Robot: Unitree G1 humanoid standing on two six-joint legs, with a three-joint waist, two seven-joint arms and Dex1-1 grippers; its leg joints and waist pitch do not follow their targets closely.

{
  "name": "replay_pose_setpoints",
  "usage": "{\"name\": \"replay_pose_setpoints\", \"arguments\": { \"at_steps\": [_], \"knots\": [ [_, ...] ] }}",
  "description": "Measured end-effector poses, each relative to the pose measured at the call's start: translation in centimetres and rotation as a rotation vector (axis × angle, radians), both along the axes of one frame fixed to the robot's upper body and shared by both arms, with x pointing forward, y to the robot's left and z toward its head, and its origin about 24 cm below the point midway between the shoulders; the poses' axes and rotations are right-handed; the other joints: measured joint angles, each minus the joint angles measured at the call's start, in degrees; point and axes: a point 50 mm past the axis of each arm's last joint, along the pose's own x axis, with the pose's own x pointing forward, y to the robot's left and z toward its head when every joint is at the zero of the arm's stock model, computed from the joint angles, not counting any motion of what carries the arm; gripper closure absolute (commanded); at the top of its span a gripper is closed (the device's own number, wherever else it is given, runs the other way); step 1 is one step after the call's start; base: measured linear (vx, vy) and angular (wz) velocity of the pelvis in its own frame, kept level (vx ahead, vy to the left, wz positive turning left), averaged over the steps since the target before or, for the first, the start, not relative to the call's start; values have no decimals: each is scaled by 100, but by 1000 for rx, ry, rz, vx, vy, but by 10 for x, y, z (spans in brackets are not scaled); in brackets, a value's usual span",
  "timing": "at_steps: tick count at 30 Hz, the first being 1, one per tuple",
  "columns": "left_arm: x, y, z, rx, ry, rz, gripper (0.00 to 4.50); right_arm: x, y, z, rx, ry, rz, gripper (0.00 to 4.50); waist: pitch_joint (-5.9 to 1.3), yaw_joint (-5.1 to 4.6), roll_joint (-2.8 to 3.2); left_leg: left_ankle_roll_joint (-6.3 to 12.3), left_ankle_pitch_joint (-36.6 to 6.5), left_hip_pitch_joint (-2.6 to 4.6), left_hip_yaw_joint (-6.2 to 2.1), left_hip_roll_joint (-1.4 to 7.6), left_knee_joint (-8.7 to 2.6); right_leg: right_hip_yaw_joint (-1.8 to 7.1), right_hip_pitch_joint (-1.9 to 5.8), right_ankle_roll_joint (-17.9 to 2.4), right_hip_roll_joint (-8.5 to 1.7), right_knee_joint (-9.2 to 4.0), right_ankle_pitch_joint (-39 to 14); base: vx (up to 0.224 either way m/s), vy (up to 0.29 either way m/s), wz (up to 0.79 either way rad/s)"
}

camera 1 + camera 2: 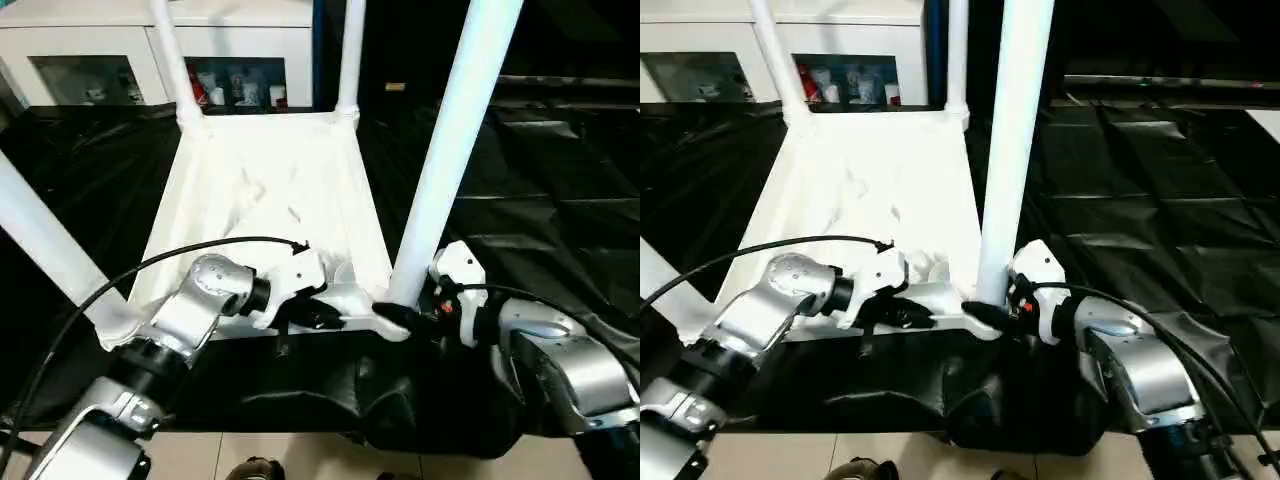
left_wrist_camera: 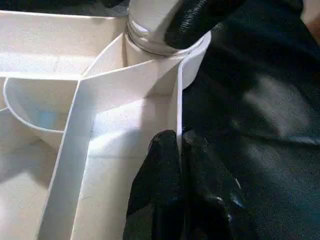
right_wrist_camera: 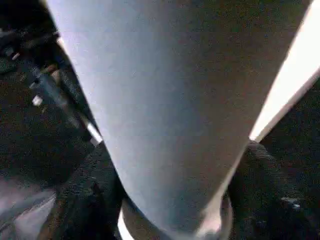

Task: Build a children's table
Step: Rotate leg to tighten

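The children's table lies upside down on a black sheet, its white ribbed top (image 1: 270, 190) facing up. All of its white legs stand upright in the corner sockets. My left gripper (image 2: 180, 145) is shut on the thin near rim of the top (image 1: 320, 315), just left of the near right corner. My right gripper (image 1: 400, 318) grips the base of the near right leg (image 1: 450, 150), one black finger (image 3: 90, 200) on each side of the tube. A black finger (image 2: 200, 20) presses on the leg's collar above the socket.
A white cabinet (image 1: 150, 50) with glass-fronted shelves stands behind the table. The black sheet (image 1: 540, 200) spreads wide to the right. Legs rise at the far left (image 1: 170, 60), far right (image 1: 350, 60) and near left (image 1: 40, 240). Pale floor tiles (image 1: 300, 455) show at the near edge.
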Motion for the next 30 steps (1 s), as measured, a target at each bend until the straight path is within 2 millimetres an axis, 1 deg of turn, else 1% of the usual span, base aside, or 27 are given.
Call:
{"name": "replay_pose_setpoints", "arguments": {
  "at_steps": [2, 3, 4, 5, 6, 7, 10, 15, 16, 17, 18, 20, 21, 23, 25, 26, 27, 28, 30],
  "knots": [
    [5, -6, -2, -7, 2, 61, 450, 6, 3, -2, 26, -12, -91, 212, -6, -8, -12, 0, 0, 11, -1, 0, 0, -1, 6, 1, 0, 0, 0, 0, 0, 0],
    [11, -13, -2, -12, -2, 111, 450, 11, 5, -5, 38, -15, -177, 224, -6, -8, -13, -1, 0, 19, -2, 0, 0, -1, 11, 1, 0, 0, -1, 0, 0, 0],
    [18, -24, -2, -4, -21, 177, 450, 21, 5, -6, 38, -29, -305, 227, -5, -32, -11, -1, 0, 21, -2, -1, 5, -1, 11, 4, 0, -1, -3, 0, 0, 0],
    [21, -31, -2, -1, -29, 211, 450, 27, 6, -6, 30, -41, -373, 231, -5, -55, -10, -1, 0, 22, -2, -1, 4, -2, 11, 8, -1, -9, -5, 0, 0, 0],
    [23, -35, -3, -1, -34, 242, 450, 30, 6, -6, 25, -48, -421, 231, -5, -75, -11, -1, 0, 22, -4, -1, 7, -4, 12, 10, -1, -11, -6, 0, 0, 0],
    [24, -43, -4, -12, -32, 267, 450, 32, 6, -7, 24, -51, -478, 236, -5, -93, -12, -1, 0, 24, -12, -2, 9, -9, 23, 12, -1, -22, -8, 0, 0, 0],
    [24, -55, -6, -28, -31, 301, 450, 36, 7, -8, 17, -64, -557, 245, -6, -135, -10, 0, 0, 28, -15, -3, 6, -12, 33, 13, -1, -36, -8, 0, 0, 0],
    [25, -56, -6, -27, -72, 283, 450, 37, 12, -8, 20, -87, -594, 245, -6, -135, -8, 0, 0, 25, -15, -4, 0, -13, 32, 12, -1, -42, -8, 0, 0, 0],
    [25, -56, -6, -28, -83, 274, 450, 36, 12, -8, 21, -90, -595, 192, -6, -136, -8, 0, 0, 23, -15, -4, 0, -13, 31, 13, -1, -43, -8, 0, 0, 0],
    [24, -56, -6, -28, -93, 265, 450, 36, 12, -8, 27, -92, -597, 192, -6, -135, -8, 0, 0, 22, -15, -4, -1, -13, 29, 13, -1, -43, -8, 0, 0, 0],
    [24, -55, -6, -28, -100, 259, 450, 35, 12, -8, 32, -95, -598, 179, -6, -135, -8, 0, 0, 22, -15, -4, -2, -13, 29, 13, -1, -42, -8, 0, 0, 0],
    [25, -53, -6, -29, -114, 257, 450, 33, 15, -7, 60, -94, -593, 171, -6, -144, -8, -1, 0, 22, -15, -4, -5, -13, 25, 12, -1, -42, -8, 0, 0, 0],
    [25, -52, -6, -31, -123, 251, 450, 33, 15, -6, 62, -98, -590, 158, -5, -148, -9, -1, 0, 20, -15, -4, -6, -13, 22, 12, 0, -42, -8, 0, 0, 0],
    [24, -51, -7, -42, -139, 241, 450, 32, 16, -6, 45, -109, -583, 135, -5, -145, -10, -1, 0, 12, -15, -4, -7, -13, 16, 12, 0, -40, -7, 0, 0, 0],
    [23, -52, -6, -51, -155, 231, 450, 30, 15, -5, 16, -133, -584, 130, -5, -143, -10, -1, 0, -1, -14, -4, -7, -11, 8, 10, 0, -38, -6, 0, 0, 0],
    [23, -53, -6, -54, -158, 227, 422, 28, 13, -4, 9, -143, -593, 129, -5, -130, -10, -1, 0, -2, -14, -4, -6, -10, 7, 9, -1, -33, -5, 0, 0, 0],
    [22, -53, -6, -57, -158, 222, 422, 27, 12, -4, 8, -149, -600, 129, -5, -123, -10, -1, 0, -3, -13, -4, -5, -8, 7, 9, 0, -26, -5, 0, 0, 0],
    [20, -53, -6, -78, -156, 218, 405, 22, 9, -2, 11, -170, -615, 128, -5, -113, -10, -1, 0, -4, -9, -5, -4, -2, 3, 9, -1, -14, -5, 0, 0, 0],
    [14, -54, -2, -169, -136, 227, 391, 14, 2, 2, 27, -201, -643, 128, -1, -68, -20, -1, 1, -11, -9, -2, -4, -5, -2, 11, -1, -6, -6, 0, 0, 0]
  ]
}}
